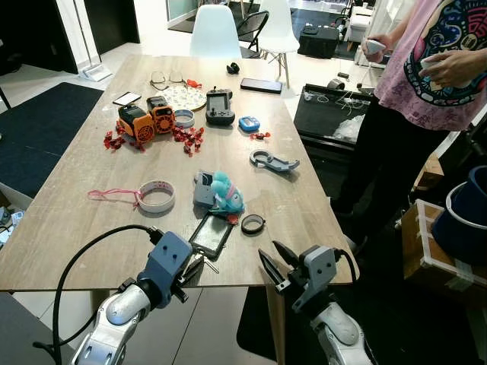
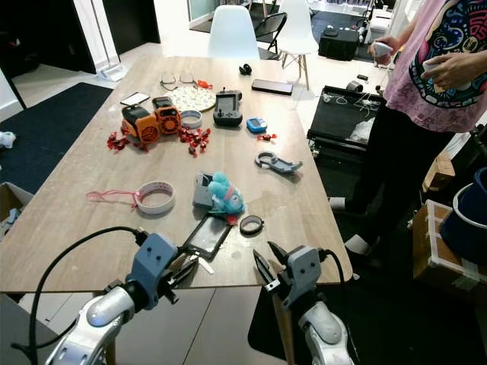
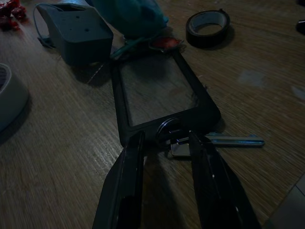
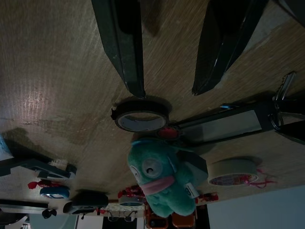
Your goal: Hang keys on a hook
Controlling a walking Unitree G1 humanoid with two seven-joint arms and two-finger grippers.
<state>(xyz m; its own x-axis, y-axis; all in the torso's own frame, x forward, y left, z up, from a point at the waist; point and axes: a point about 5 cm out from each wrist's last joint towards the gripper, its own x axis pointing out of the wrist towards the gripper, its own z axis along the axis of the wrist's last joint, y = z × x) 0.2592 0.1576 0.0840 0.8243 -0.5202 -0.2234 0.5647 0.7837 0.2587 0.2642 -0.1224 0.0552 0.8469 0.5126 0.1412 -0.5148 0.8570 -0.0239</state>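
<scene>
A silver key [image 3: 228,140] on a ring [image 3: 167,130] lies at the near end of a black clear-window card holder [image 1: 211,234], close to the table's front edge. My left gripper [image 3: 164,148] is open and low over the table, with one finger on each side of the ring and not closed on it. In the left eye view the left gripper [image 1: 194,268] sits right at the holder's near end. My right gripper [image 1: 275,262] is open and holds nothing, hovering over the front edge to the right of the holder.
Beyond the holder lie a teal plush [image 1: 226,193], a black tape ring [image 1: 253,223], a white tape roll [image 1: 157,195] and a grey hook-shaped piece [image 1: 272,160]. Orange toys, a controller and other clutter sit farther back. A person [image 1: 426,84] stands at the table's right side.
</scene>
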